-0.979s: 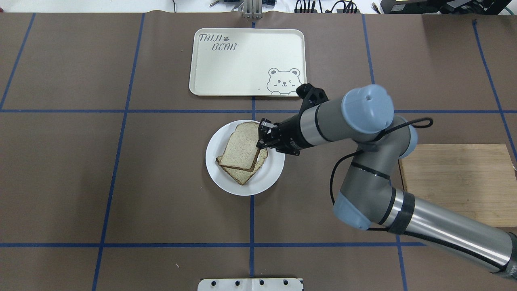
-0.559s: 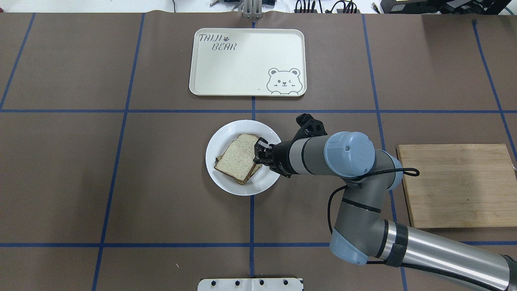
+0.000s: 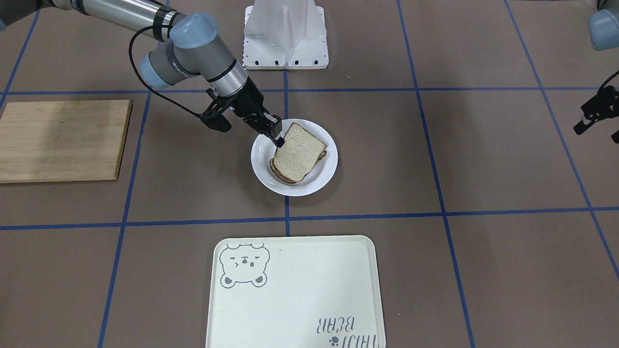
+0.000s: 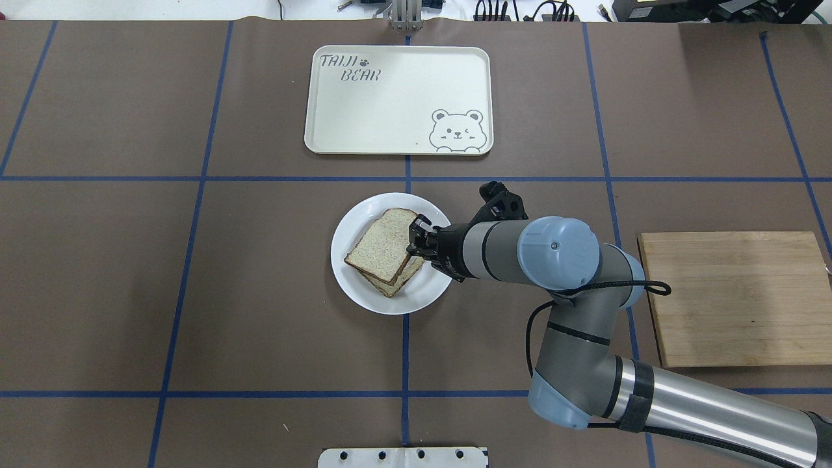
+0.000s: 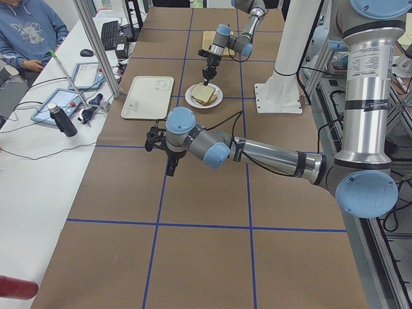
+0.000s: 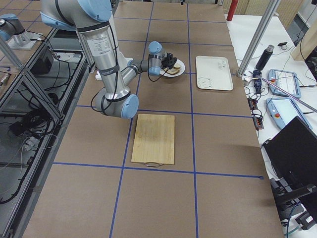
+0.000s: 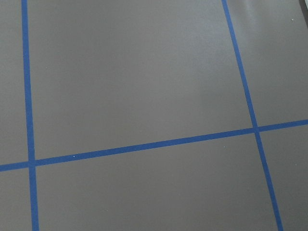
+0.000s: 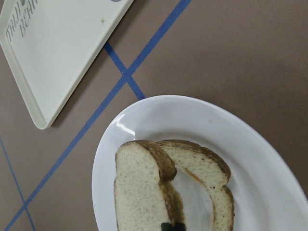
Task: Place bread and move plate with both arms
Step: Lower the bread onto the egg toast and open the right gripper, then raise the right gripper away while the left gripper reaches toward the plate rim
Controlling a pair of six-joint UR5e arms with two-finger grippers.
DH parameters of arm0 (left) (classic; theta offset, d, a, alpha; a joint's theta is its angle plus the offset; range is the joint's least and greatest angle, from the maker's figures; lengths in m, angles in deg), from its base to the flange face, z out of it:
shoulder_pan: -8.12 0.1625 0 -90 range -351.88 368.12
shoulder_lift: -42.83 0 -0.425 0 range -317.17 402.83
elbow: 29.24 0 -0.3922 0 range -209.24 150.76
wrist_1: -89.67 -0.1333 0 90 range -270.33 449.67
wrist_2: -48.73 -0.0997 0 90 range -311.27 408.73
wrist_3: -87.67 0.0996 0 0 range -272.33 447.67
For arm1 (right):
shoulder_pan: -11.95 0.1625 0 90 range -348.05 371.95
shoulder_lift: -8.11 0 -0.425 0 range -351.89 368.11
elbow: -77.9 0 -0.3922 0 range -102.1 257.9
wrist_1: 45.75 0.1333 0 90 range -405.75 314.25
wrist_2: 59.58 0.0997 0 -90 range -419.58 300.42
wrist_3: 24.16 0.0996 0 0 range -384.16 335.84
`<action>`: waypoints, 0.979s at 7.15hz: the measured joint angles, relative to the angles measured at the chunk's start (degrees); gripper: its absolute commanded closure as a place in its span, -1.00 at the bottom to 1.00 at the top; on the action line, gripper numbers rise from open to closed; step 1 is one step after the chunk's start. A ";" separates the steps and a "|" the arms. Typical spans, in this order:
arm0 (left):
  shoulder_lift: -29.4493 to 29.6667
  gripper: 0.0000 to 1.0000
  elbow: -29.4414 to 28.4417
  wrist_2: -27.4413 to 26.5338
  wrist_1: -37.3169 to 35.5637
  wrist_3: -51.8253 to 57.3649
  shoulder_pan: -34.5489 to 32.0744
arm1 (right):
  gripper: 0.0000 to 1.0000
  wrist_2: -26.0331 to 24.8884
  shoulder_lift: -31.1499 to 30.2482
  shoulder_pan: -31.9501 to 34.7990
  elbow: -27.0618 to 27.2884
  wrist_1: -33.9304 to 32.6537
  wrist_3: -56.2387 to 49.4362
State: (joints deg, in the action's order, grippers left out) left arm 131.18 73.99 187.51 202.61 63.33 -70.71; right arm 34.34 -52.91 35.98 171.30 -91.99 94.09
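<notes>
The white plate (image 4: 364, 296) stands at the table's middle and also shows in the front view (image 3: 314, 183). On it lies a slice bearing egg white (image 8: 192, 192). The plain bread (image 4: 380, 250) rests tilted on top of that slice, its crust edge pinched by my right gripper (image 4: 416, 237), which is shut on it (image 3: 278, 137). In the right wrist view the bread (image 8: 139, 192) stands left of a black fingertip (image 8: 172, 225). My left gripper (image 3: 592, 118) hangs far off to my left over bare table (image 5: 168, 154); it is wide open.
The cream bear-print tray (image 4: 396, 97) lies beyond the plate. A wooden cutting board (image 4: 734, 299) lies to my right. The white robot base (image 3: 285, 34) stands at the table's near edge. An operator sits beyond the table's far side (image 5: 26, 32).
My right gripper has come down and back toward me with the bread. The bread has dropped from a raised tilt to rest on the egg slice.
</notes>
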 measured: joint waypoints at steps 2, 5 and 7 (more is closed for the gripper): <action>0.37 -0.96 -0.04 0.00 -0.03 -0.62 0.38 | -1.00 -0.13 -0.53 -0.42 0.31 -0.08 -0.24; 6.13 -0.96 0.38 -0.45 5.31 -19.87 9.54 | -1.00 2.65 -5.94 2.54 5.85 -0.69 -5.43; 13.38 -0.96 0.38 -3.47 10.00 -39.20 19.26 | -1.00 13.37 -11.38 11.42 7.43 -0.90 -17.82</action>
State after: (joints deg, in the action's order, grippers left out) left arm 144.56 74.37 184.04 212.61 24.13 -51.45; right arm 47.71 -64.29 47.40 178.73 -92.88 76.27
